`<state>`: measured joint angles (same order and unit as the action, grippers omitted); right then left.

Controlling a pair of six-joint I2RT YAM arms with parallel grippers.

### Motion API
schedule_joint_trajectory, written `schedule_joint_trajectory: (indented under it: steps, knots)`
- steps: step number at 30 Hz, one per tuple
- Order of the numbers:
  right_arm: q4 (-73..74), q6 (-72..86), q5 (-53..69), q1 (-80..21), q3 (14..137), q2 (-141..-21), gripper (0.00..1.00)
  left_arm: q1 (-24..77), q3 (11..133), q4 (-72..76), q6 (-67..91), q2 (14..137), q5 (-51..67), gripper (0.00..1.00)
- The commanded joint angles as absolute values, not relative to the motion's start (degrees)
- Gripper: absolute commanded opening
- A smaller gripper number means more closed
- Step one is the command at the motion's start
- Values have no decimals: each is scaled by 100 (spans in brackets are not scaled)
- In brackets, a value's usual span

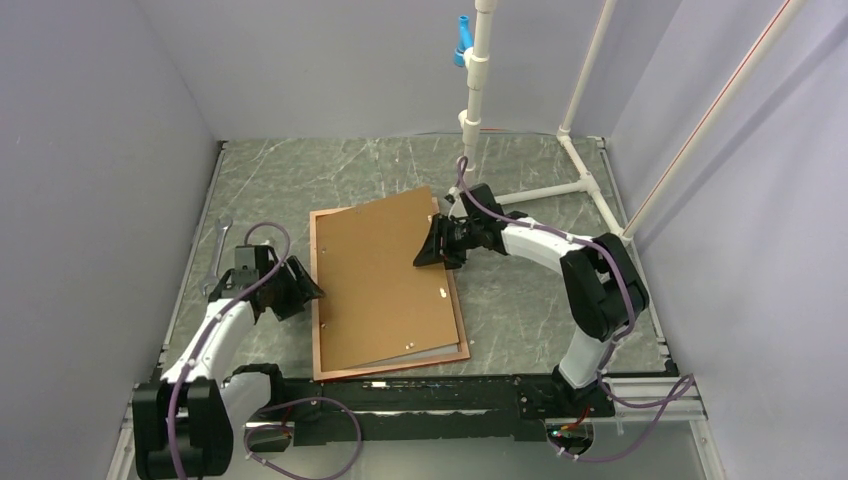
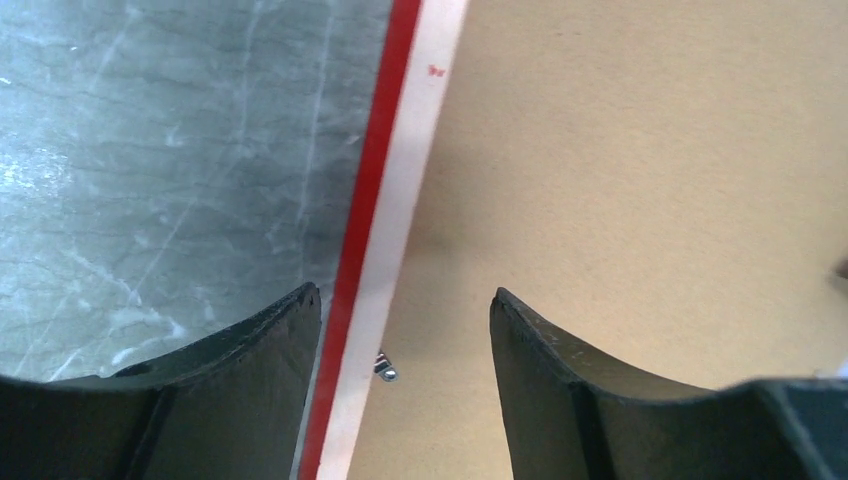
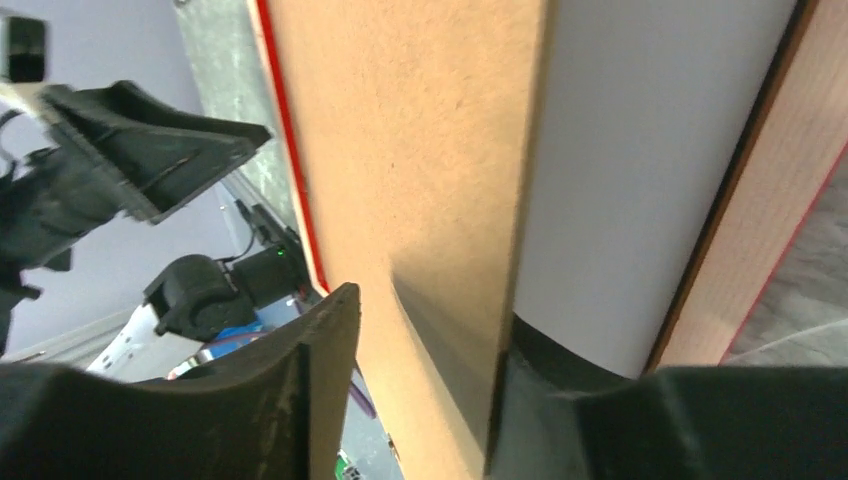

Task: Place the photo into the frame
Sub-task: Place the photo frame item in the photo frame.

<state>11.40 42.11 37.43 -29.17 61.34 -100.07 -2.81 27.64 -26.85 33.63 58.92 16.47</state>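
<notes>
Right tool (image 1: 432, 245): jaws parted, astride the far right edge of the board (image 1: 385, 270), one finger above it and one beneath.
Left tool (image 1: 305, 288): jaws wide, holding nothing, over the frame's (image 1: 390, 371) left rim.
Board: plain brown, lying askew on the frame, its far right corner past the rim.
Photo (image 3: 640, 150): inside the frame under the board, white back up, only a strip showing.
Frame: flat in the middle of the counter (image 1: 520, 300), orange-brown face up, red at the outer edge.
Wrench (image 1: 220, 245): by the counter's left edge.
</notes>
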Motion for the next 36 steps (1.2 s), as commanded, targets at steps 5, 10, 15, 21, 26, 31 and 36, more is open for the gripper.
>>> schedule_joint_trajectory:
  steps: [5,10,15,21,26,31,36]
  knots:
    - [1448,3879,3284,-3182,6366,-10256,66,-173,3005,-3027,3249,5144,2240,68]
    - [1535,3736,2895,-3334,6418,-10381,82,200,3327,-3554,3192,4984,2376,71]
    - [1589,3700,2553,-3563,6388,-10481,91,712,3288,-3429,3595,4632,2440,80]
    - [1907,3736,1817,-3868,6444,-10455,100,1293,3366,-3360,3897,4472,2261,99]
    - [2362,3754,1154,-4079,6734,-10460,100,1779,3401,-3298,4120,4596,2075,99]
    - [2890,3766,618,-4259,7005,-10523,100,2219,3580,-3601,4217,4712,1786,99]
    - [3200,3820,229,-4358,6948,-10374,100,2609,3698,-3842,4330,4671,1521,99]
